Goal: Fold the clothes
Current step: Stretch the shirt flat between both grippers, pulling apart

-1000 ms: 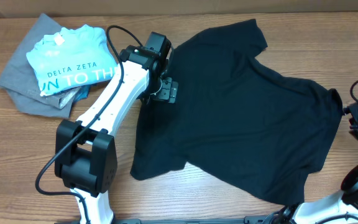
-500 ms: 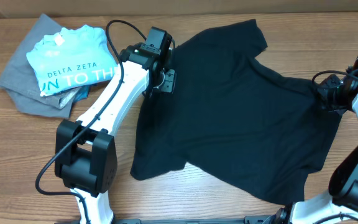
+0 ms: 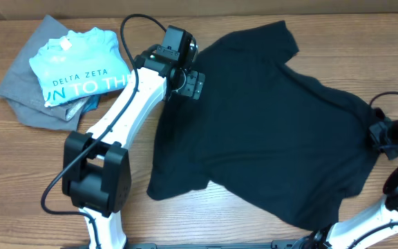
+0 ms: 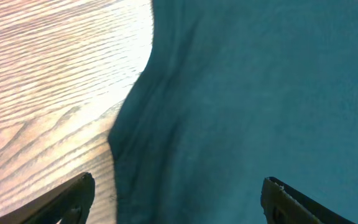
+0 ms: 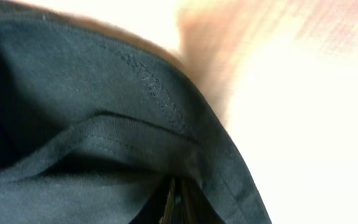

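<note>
Beneath the left gripper (image 3: 193, 84), the black T-shirt (image 3: 268, 131) is lying spread on the wooden table (image 3: 19, 187). That gripper is poised over the shirt's edge with its jaws standing wide: one finger (image 4: 73, 198) is sitting over bare wood, the other over dark cloth. Across the shirt from it, the right gripper (image 3: 385, 136) is pinching a stitched hem, clamped tight with a fold of black fabric bunching between its jaws. Between the two grippers the shirt is sprawling, rumpled and unfolded. Out beyond the left gripper, on the side away from the shirt, the light blue T-shirt (image 3: 78, 66) is resting folded on top of the grey garment (image 3: 19, 93), well apart from the black one.
</note>
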Robot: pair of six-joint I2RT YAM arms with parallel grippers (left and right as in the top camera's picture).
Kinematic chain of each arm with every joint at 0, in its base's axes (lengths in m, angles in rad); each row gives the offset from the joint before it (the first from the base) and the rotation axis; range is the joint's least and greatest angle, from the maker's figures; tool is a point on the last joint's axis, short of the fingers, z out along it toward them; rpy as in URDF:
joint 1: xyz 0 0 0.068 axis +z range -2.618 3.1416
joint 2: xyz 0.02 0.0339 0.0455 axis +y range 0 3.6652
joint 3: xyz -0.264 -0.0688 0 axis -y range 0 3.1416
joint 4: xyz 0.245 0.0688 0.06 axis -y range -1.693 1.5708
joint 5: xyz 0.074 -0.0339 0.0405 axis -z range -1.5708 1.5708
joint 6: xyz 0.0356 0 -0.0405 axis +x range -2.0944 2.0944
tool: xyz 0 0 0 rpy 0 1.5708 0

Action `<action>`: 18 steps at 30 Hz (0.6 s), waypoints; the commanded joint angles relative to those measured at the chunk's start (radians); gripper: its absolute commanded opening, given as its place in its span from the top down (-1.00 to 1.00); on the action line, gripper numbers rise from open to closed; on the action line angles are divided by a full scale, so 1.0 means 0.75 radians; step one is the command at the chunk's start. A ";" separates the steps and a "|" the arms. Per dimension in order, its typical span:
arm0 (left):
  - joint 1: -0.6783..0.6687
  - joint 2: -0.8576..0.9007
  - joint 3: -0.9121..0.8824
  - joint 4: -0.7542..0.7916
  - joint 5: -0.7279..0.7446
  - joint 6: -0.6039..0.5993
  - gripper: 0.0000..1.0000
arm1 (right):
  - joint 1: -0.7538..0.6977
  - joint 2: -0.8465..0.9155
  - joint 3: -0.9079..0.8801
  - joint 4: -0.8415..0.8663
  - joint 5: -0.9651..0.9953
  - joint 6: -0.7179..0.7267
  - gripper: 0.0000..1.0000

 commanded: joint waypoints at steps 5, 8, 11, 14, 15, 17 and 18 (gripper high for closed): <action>0.003 0.215 0.009 0.086 0.010 0.129 -0.68 | -0.057 -0.129 0.088 -0.137 -0.086 0.022 0.37; 0.003 0.276 0.009 0.098 0.011 0.129 -0.63 | -0.054 -0.227 0.114 -0.162 -0.203 -0.005 0.29; 0.003 0.312 0.009 0.108 0.010 0.129 -0.50 | -0.054 -0.345 0.120 -0.165 -0.323 -0.044 0.22; 0.003 0.347 0.009 0.110 0.008 0.128 -0.24 | -0.054 -0.469 0.120 -0.177 -0.393 -0.048 0.18; 0.004 0.358 0.009 0.105 -0.001 0.128 -0.08 | -0.054 -0.501 0.120 -0.182 -0.413 -0.048 0.16; 0.008 0.381 0.009 0.080 -0.044 0.099 0.50 | -0.053 -0.562 0.120 -0.191 -0.453 -0.048 0.13; 0.014 0.388 0.009 0.062 -0.083 0.045 0.78 | -0.051 -0.583 0.120 -0.196 -0.467 -0.048 0.12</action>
